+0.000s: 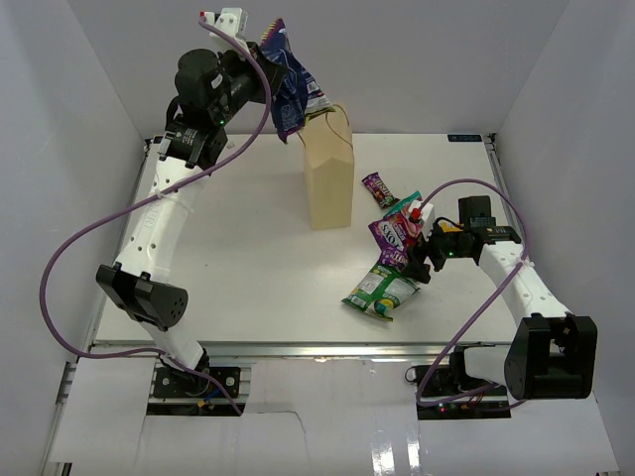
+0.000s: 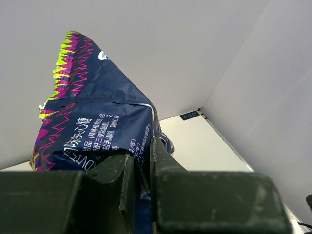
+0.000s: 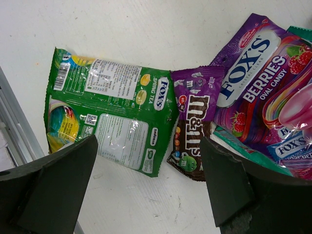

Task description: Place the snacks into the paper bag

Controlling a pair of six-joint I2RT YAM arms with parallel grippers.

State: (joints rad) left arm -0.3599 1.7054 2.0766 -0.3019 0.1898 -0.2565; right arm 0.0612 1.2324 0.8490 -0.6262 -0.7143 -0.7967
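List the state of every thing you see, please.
Left tool, shut on blue bag.
Blue bag, held up in the air.
Paper bag, standing upright.
Right tool, open, empty.
Green bag, lying flat.
M&M's packet, lying flat.
Berries bag, lying on the pile.

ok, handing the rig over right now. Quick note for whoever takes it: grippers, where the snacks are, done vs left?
Left gripper: shut on the dark-blue bag, held in the air at the open top of the paper bag, not in yet.
Right gripper: open, holding nothing, hovering over the snack pile.
On the table right of the paper bag: green-white bag, M&M's packet, purple Fox's Berries bag, small purple bar.
Done: nothing visibly bagged; the bag's inside isn't visible.
Left: drop the dark-blue bag in, then the pile.
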